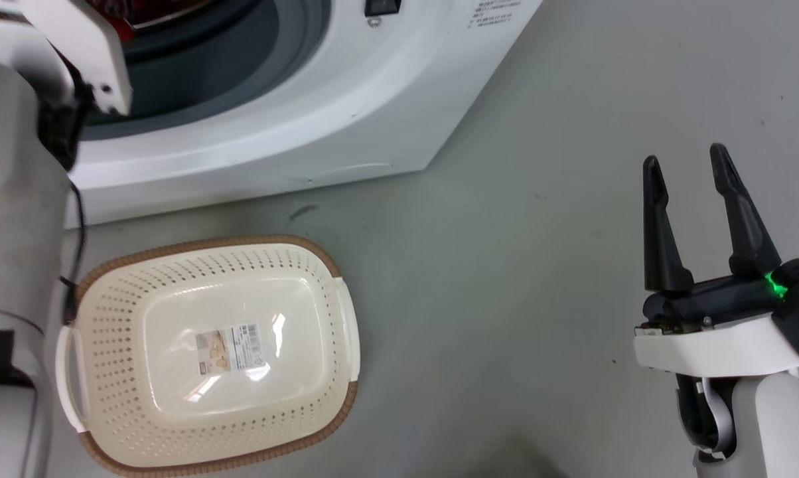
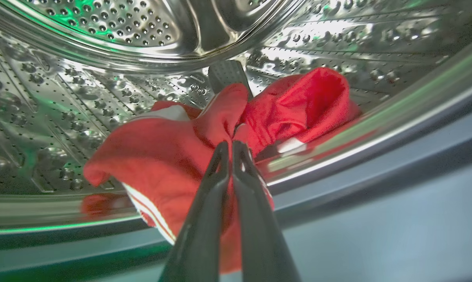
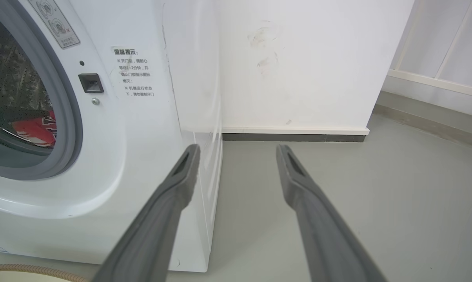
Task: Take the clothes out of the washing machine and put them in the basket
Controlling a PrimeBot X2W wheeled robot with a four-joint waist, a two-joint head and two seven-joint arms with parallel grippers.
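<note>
The left gripper [image 2: 232, 143] is pressed almost closed, its two long dark fingers meeting at the tips on a gathered fold of the clothes [image 2: 161, 152]. The soft red fabric puckers into creases where it is pinched. From the tips the cloth spreads to both sides in loose, rumpled humps. Below them a hem with white stripe trim hangs over the polished lip of the drum [image 2: 63, 98] toward the smooth grey gasket band. The drum is bright steel, curved, embossed with dimples and dotted with small holes.

The right gripper [image 1: 683, 154] stands wide apart and holds nothing, its tapered matte fingers over bare grey floor [image 1: 506, 299], well clear of the machine. Well off to its left sits the basket [image 1: 107, 332]. It is a cream plastic rounded rectangle with perforated walls, a brown woven-look rim and a label sticker [image 1: 232, 346] on its glossy bottom. It has no clothes in it.

The right wrist view looks between that gripper's spread fingers [image 3: 238, 148] at the corner of the washing machine [image 3: 142, 129]. It takes in the glossy white front panel with printed notices, the grey porthole gasket [image 3: 69, 117] and a patch of red with dark lettering [image 3: 36, 129] inside. A plain white wall [image 3: 298, 58] lies beyond. The head view adds the pale left forearm [image 1: 14, 166] reaching toward the porthole.
</note>
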